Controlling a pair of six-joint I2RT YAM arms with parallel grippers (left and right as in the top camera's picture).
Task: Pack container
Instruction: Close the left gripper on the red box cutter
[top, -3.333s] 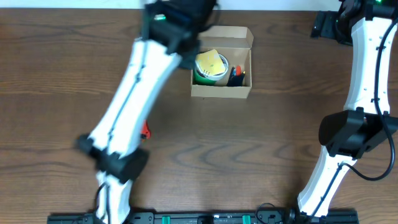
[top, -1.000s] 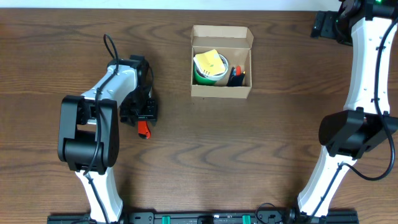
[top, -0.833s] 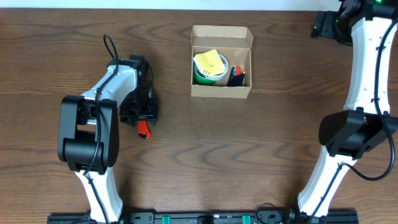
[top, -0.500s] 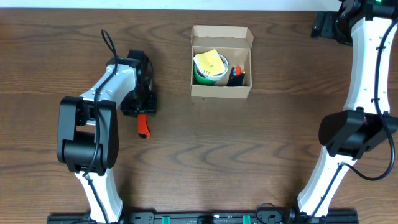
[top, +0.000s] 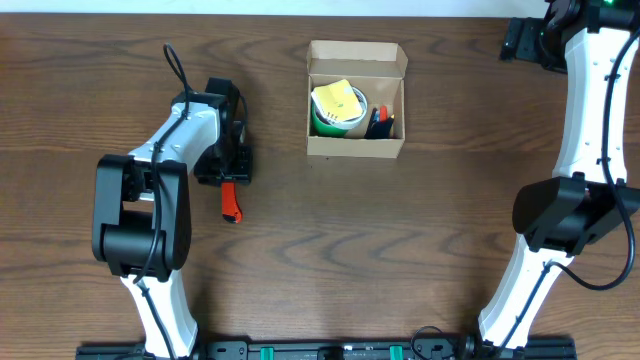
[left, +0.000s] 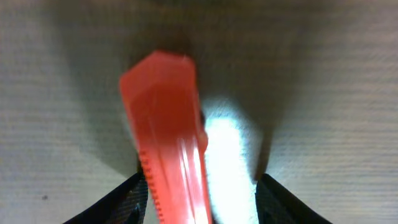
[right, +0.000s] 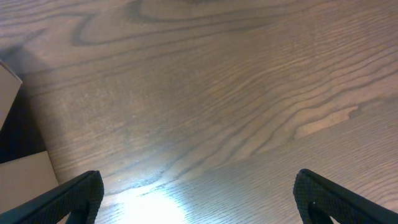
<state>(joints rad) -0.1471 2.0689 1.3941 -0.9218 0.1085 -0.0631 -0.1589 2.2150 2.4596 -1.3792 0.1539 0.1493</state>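
Your left jaws stand open astride a ridged orange plastic tool (left: 168, 143) on the grained bench (left: 336, 93); right jaws gape.

A dark wood-grain table (top: 420, 250) fills the view (a pale strip (top: 100, 6) edges its far side).

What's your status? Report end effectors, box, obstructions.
Left end effector open, straddling red tool. Right end effector open, empty. Box lid up, items inside. Nothing blocking it.
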